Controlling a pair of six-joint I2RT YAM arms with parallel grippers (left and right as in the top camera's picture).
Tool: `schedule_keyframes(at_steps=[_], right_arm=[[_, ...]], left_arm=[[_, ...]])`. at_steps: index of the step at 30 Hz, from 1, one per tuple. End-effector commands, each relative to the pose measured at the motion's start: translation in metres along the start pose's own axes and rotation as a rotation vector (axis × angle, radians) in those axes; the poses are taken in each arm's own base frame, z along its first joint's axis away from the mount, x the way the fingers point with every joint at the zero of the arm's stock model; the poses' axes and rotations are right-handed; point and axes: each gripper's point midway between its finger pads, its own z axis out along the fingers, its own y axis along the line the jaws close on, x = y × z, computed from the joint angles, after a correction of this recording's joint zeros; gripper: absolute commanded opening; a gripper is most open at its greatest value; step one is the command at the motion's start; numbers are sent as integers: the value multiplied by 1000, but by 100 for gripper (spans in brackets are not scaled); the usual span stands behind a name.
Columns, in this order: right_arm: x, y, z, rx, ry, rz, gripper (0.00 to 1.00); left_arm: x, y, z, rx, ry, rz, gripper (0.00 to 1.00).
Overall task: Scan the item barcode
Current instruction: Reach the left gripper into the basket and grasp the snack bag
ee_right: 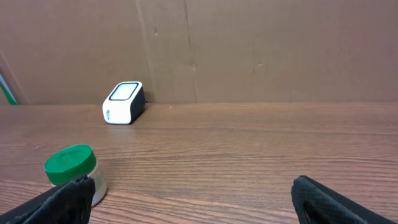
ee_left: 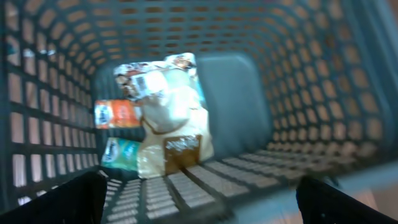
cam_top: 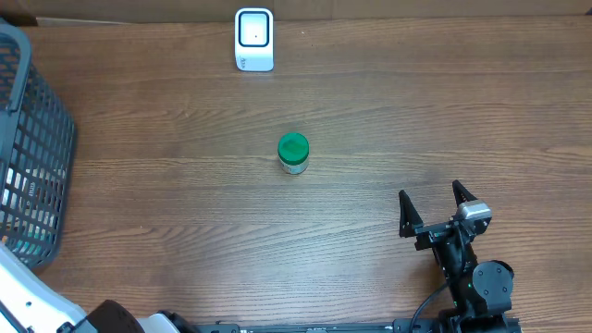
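Observation:
A small jar with a green lid [cam_top: 293,154] stands upright mid-table and shows at the lower left of the right wrist view [ee_right: 73,171]. The white barcode scanner [cam_top: 254,39] sits at the table's far edge [ee_right: 123,102]. My right gripper [cam_top: 433,205] is open near the front right, empty, with the jar ahead of it to the left [ee_right: 199,205]. My left gripper [ee_left: 208,202] is open and empty, looking into the dark mesh basket [ee_left: 298,93], where several snack packets [ee_left: 168,118] lie. The view is blurred.
The dark basket [cam_top: 32,139] stands at the table's left edge. A brown cardboard wall [ee_right: 249,50] runs behind the scanner. Bare wooden tabletop [cam_top: 416,111] lies between the jar, the scanner and the right gripper.

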Motion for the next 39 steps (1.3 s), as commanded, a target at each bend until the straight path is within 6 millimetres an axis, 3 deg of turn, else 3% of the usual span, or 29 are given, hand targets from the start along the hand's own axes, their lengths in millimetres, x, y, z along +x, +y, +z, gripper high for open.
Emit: schedule_keyframes(at_steps=[1,13,25,33,39], right_arm=[[2,-2,0,8,-3,4,100],[2,-2,0,8,-3,4,100],[2,-2,0,8,-4,4,100],[2,-2,0,8,-3,4,100],[2,-2,0,8,-3,4,100]], left_arm=[[4,16,27,-60,36,-48,100],[36,20,125,-169,205,103,92],[61,11,190,-169,291,224,89],[97,22,244,-221,392,269,89],[118,27,271,-240,439,299,89]])
